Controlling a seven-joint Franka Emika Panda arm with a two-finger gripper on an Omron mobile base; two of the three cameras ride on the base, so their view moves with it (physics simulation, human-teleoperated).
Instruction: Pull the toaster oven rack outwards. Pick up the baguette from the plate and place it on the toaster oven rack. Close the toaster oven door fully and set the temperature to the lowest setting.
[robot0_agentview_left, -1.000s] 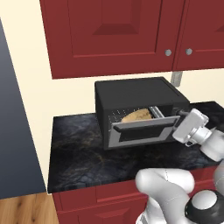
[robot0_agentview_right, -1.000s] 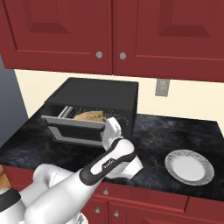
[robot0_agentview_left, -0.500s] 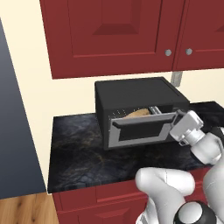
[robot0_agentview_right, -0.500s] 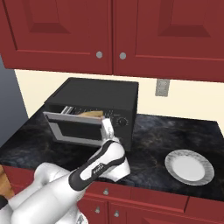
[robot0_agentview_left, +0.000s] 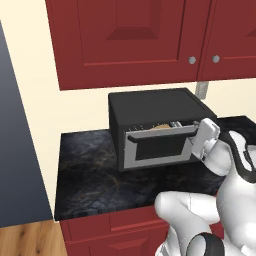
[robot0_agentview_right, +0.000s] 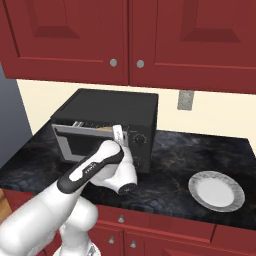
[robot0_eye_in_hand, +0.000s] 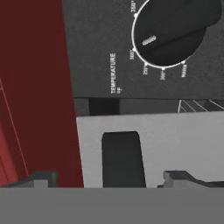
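Since the toaster oven door (robot0_agentview_left: 159, 148) is nearly upright with just a thin gap along its top edge, I'd say we're most of the way through this one. Starting at the left, the toaster oven (robot0_agentview_left: 150, 127) sits on the dark counter (robot0_agentview_left: 90, 170) against the wall, and through that gap you can just make out the tan baguette (robot0_agentview_left: 161, 127) inside, presumably on the toaster oven rack (robot0_eye_in_hand: 197, 105), whose wires peek out behind the door in the hand view. So pull-out and loading look done. Moving right, the gripper (robot0_agentview_left: 199, 142) is up against the door's right end, fingers spread wide with nothing between them, so it's pushing rather than gripping. Past that, the temperature knob (robot0_eye_in_hand: 175, 26) fills the top of the hand view, and it looks untouched as far as I can tell. Far right in the right base view, the plate (robot0_agentview_right: 216, 190) sits bare. Left to do: shut the door fully, then turn that knob to lowest
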